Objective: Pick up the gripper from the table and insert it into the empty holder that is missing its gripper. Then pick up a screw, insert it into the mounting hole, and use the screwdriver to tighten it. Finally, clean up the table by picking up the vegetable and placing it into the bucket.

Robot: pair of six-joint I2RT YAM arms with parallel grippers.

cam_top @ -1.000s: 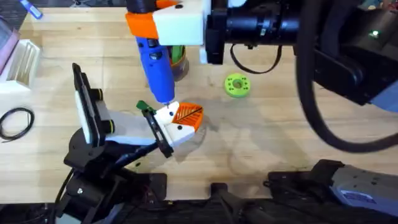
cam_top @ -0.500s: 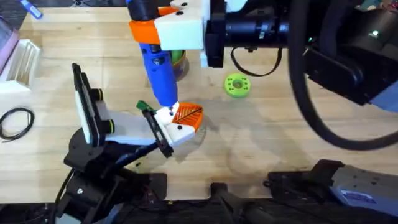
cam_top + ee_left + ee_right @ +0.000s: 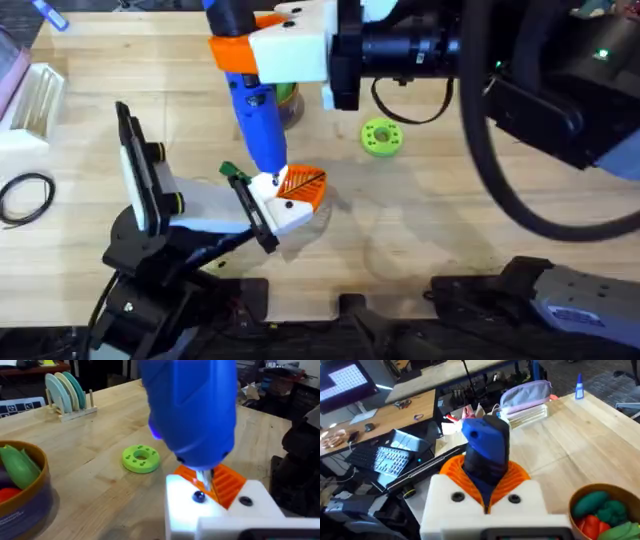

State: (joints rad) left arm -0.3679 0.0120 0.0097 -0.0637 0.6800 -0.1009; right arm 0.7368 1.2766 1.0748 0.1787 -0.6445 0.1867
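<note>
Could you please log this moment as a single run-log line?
stage: tightening screw | right pincer: shut on screwdriver, tip on holder | left pincer: shut on nothing | vegetable: not yet binned

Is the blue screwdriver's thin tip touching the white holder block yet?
Touching. In the left wrist view the blue pen-shaped screwdriver has its thin metal tip meeting the top of the white boxy holder, beside the orange ribbed wedge, no gap.

Screwdriver (image 3: 192, 410) stands upright, tip on the white holder (image 3: 220, 510) beside the orange gripper (image 3: 220, 482). Green disc (image 3: 141, 458) lies behind on the table (image 3: 95, 435). Bucket (image 3: 25, 495) holds a green piece.
</note>
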